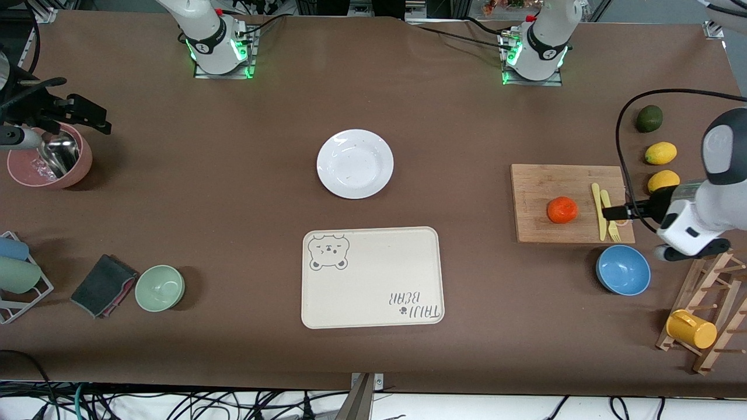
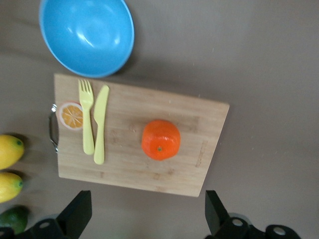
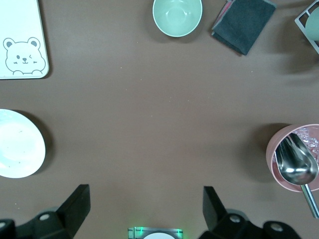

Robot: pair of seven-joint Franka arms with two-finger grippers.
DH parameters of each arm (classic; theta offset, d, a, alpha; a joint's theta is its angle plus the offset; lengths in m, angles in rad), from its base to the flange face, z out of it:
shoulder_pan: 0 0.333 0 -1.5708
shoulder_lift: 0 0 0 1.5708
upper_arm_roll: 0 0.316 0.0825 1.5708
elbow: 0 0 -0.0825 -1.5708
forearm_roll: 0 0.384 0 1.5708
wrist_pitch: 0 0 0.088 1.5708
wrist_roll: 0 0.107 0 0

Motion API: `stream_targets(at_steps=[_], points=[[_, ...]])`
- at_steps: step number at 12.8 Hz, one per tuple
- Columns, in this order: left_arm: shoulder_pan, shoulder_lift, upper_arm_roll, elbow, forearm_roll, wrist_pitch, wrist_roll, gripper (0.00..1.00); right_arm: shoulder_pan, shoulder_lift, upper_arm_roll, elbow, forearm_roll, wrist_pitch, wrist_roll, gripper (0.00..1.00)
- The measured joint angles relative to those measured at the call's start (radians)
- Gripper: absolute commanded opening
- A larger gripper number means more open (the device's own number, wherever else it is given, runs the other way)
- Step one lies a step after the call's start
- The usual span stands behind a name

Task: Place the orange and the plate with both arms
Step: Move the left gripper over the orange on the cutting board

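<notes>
- Sitting untouched on the wooden cutting board (image 1: 572,204), the orange (image 1: 562,210) lies toward the left arm's end of the counter (image 1: 233,192); the plate (image 1: 355,164) rests bare mid-counter, farther from the front camera than the bear tray (image 1: 372,277).
- Nothing is placed yet; both pickups remain.
- Left gripper (image 2: 148,214) hangs over the board's edge, fingers (image 2: 77,211) spread, released.
- Right gripper (image 3: 144,211) hangs near the pink bowl (image 1: 49,156), fingers likewise apart, largely cut off in the front view.

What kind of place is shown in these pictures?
Probably a robotics lab with a mock kitchen table: two arms bolted to the brown table, loose cables along its edge, and tableware laid out, such as the plate, the tray and the orange on a cutting board.
</notes>
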Motion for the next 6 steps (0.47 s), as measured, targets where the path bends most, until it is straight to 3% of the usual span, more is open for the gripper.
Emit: stream_targets(at_steps=[3, 6], points=[[-0.007, 0.026, -0.020, -0.108, 0.001, 0.098, 0.001, 1.00, 0.000, 0.000, 0.000, 0.000, 0.000, 0.000, 0.000, 1.00], [-0.009, -0.023, -0.042, -0.297, 0.026, 0.372, 0.001, 1.00, 0.000, 0.000, 0.000, 0.000, 0.000, 0.000, 0.000, 1.00]])
